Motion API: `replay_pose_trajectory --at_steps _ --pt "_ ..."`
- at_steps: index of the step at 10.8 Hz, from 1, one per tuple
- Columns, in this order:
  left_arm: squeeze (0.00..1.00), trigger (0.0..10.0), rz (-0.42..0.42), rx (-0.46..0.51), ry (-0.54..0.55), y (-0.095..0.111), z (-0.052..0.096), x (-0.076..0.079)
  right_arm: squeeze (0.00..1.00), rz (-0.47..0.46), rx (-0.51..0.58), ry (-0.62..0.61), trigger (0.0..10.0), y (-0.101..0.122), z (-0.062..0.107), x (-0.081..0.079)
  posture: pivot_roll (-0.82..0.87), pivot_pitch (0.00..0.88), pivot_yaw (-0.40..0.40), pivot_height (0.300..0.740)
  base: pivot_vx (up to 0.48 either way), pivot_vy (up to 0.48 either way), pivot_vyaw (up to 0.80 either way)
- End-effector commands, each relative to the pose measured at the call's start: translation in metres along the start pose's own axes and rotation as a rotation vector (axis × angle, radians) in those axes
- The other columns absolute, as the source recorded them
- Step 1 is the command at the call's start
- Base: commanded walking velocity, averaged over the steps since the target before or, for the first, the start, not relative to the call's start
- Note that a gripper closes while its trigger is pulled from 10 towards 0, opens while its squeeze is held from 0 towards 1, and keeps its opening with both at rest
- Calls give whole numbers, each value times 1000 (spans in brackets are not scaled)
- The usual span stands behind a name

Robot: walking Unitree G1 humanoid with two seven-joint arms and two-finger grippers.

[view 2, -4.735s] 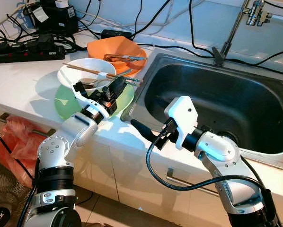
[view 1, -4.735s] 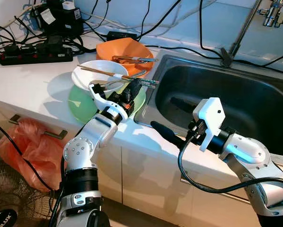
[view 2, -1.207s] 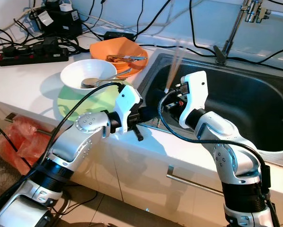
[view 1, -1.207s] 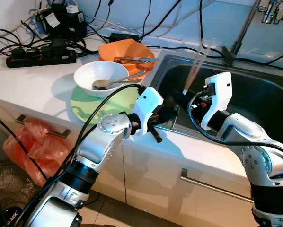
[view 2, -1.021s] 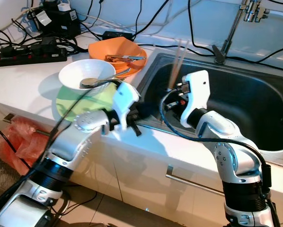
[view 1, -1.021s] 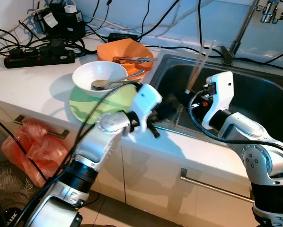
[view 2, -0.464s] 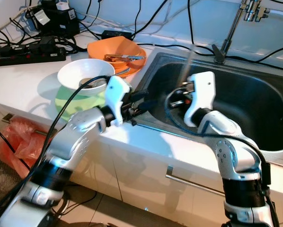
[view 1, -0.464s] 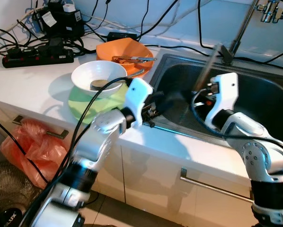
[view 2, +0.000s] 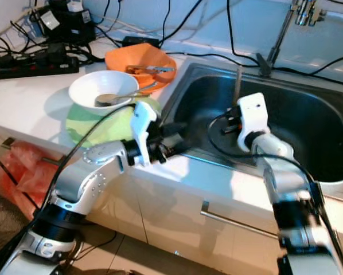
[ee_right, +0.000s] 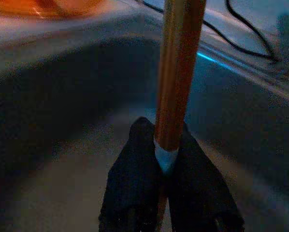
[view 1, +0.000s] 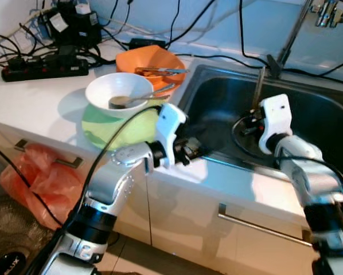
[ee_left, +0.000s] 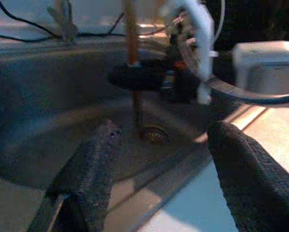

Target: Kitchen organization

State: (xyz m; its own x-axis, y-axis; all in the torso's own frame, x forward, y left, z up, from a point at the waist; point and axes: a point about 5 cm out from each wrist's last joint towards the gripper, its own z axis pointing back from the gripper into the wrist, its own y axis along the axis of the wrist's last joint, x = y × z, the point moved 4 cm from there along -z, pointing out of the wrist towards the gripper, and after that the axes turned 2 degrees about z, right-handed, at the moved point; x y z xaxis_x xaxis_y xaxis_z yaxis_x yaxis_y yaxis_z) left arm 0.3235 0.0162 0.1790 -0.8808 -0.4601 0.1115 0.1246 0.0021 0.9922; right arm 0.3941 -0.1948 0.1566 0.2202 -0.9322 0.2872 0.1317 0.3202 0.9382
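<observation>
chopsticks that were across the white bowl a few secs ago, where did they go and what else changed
The chopsticks left the white bowl: the right gripper now pinches them upright over the sink. The left gripper pulled off the bowl and hangs open at the sink's edge. Spoon, green plate and orange bowl stayed put.

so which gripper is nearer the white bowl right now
Left. The left gripper sits at the sink's near edge just past the white bowl; the right gripper is farther away over the sink, holding chopsticks.
</observation>
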Motion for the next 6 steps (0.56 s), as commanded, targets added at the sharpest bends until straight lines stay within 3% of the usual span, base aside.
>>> replay_pose_trajectory --at_steps 1,2,3,4,5,6 --pt "1000 10000 -29 -17 -20 5 -2 3 0 71 3 -22 2824 1 -4 5 66 43 -15 740 0 0 0" --pt "1000 10000 -30 -33 -27 5 -2 2 0 106 -15 -18 2824 -3 -8 6 69 43 -15 740 0 0 0" --pt "1000 10000 -38 -56 -39 5 -1 3 0 117 -40 -8 4588 -10 -12 7 74 42 -17 740 0 0 0" --pt "1000 10000 -39 -70 -39 5 0 2 1000 97 -44 -13 10000 -12 -13 9 74 41 -18 740 0 0 0" --pt "827 10000 -43 -92 -43 2 1 1 1000 95 -34 -7 10000 -12 -14 9 72 42 -17 740 0 0 0" --pt "0 10000 -45 -99 -51 1 2 2 1000 89 -28 -2 10000 -13 -15 8 70 42 -16 740 0 0 0"
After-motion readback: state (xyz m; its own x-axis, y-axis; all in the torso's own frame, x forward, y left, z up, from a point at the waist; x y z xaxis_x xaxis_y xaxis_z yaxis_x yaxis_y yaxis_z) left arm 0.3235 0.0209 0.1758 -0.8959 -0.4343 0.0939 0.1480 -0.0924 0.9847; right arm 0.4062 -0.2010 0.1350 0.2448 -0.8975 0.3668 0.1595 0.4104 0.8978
